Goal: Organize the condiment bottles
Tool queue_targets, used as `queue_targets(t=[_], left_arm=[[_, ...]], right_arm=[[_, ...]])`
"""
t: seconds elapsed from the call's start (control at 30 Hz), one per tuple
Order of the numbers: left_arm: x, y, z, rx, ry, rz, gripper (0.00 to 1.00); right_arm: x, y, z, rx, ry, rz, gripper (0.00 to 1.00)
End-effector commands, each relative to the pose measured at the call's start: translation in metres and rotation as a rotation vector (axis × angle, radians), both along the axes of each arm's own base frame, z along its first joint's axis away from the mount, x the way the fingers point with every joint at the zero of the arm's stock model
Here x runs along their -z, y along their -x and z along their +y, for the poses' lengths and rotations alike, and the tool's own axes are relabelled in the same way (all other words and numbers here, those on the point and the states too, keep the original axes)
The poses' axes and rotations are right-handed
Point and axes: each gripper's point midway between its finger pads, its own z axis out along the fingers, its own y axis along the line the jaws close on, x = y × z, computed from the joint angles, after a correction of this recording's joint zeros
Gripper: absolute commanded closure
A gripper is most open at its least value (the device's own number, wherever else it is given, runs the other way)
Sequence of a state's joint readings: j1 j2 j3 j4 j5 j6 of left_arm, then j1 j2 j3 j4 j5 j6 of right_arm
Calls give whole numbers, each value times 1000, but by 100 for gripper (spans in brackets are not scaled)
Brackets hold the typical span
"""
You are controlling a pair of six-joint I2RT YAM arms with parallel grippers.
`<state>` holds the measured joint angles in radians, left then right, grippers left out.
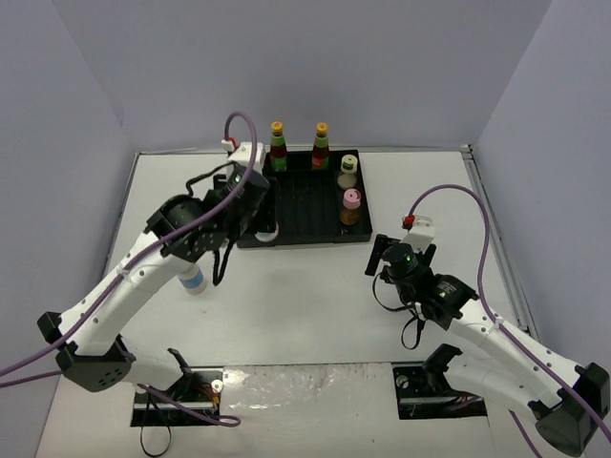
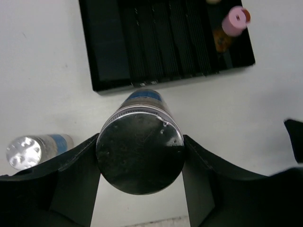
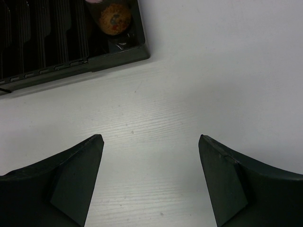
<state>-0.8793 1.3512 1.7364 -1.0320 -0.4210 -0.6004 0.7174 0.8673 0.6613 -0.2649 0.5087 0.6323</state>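
Note:
My left gripper (image 2: 140,142) is shut on a clear, silver-capped, blue-labelled jar (image 2: 140,153), just in front of the black ridged tray's (image 2: 113,56) near edge. A second silver-capped jar (image 2: 33,150) stands on the table to its left, partly under my left arm (image 1: 194,280). Two slim yellow-capped bottles (image 1: 278,145) (image 1: 321,143) stand at the tray's far edge. A cream yellow-capped bottle (image 1: 348,170) and a pink-capped bottle (image 1: 351,205) stand on the tray's right side. My right gripper (image 3: 150,139) is open over bare table near the tray's front right corner.
The tray (image 1: 305,205) sits at the back middle of the white table, its ridged centre bare. Grey walls close in the table on three sides. My right arm (image 1: 449,301) lies across the near right of the table.

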Motion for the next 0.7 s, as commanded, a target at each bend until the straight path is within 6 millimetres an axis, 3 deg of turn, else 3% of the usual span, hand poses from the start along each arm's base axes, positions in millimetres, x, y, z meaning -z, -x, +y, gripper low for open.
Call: queue_targets(t=[0.0, 0.33, 0.4, 0.47, 0.5, 0.67], left_arm=[[-52, -60, 19, -44, -21, -133, 100], [-73, -199, 43, -190, 12, -276, 100], [-72, -217, 44, -192, 14, -286, 100], [-59, -242, 41, -193, 12, -277, 100], [-65, -243, 41, -196, 21, -292, 100], [-41, -282, 44, -227, 38, -269, 100]], right_arm=[[-8, -6, 4, 13, -27, -42, 22], [-7, -5, 7, 2, -33, -37, 22], [-7, -5, 6, 2, -35, -36, 22], [-7, -5, 6, 2, -36, -37, 22], [-7, -5, 6, 1, -37, -36, 22], [-7, -4, 7, -7, -35, -33, 22]])
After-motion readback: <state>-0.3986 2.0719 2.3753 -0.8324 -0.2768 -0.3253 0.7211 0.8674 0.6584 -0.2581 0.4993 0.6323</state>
